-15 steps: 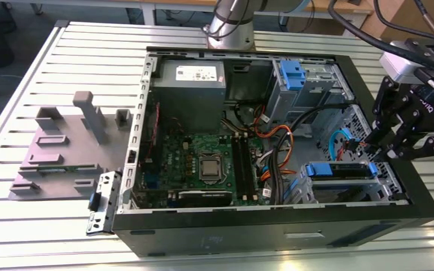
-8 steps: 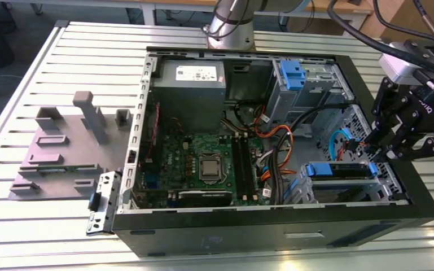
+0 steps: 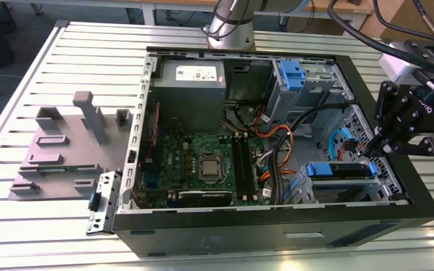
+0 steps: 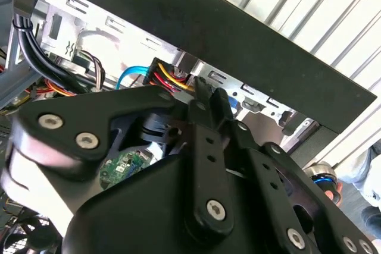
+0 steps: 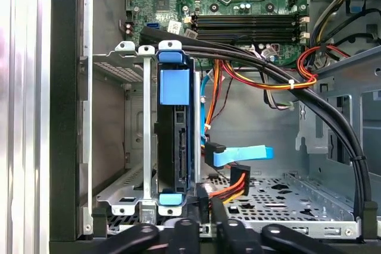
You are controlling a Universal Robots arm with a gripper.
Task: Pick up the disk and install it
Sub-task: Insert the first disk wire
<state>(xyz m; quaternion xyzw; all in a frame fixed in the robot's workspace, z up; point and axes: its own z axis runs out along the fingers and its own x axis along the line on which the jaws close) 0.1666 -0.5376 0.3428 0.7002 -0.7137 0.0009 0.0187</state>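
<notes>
In the exterior view, the open computer case (image 3: 277, 141) lies on its side on the slatted bench (image 3: 51, 84), so its bays face up for access from above. The disk (image 3: 337, 172) sits edge-up in the drive cage at the case's near corner on the exterior view's right, its blue carrier frame on top. The gripper (image 3: 375, 148) hangs just beside that cage, at the case wall.

In the second wrist view, the gripper (image 4: 205, 96) has its fingers drawn together with coloured cables between their tips, close under the case rim.

In the first wrist view, the disk (image 5: 174, 141) stands in the cage between metal rails. A blue data cable (image 5: 241, 156) and black cable bundle (image 5: 268, 72) crowd the open side.
</notes>
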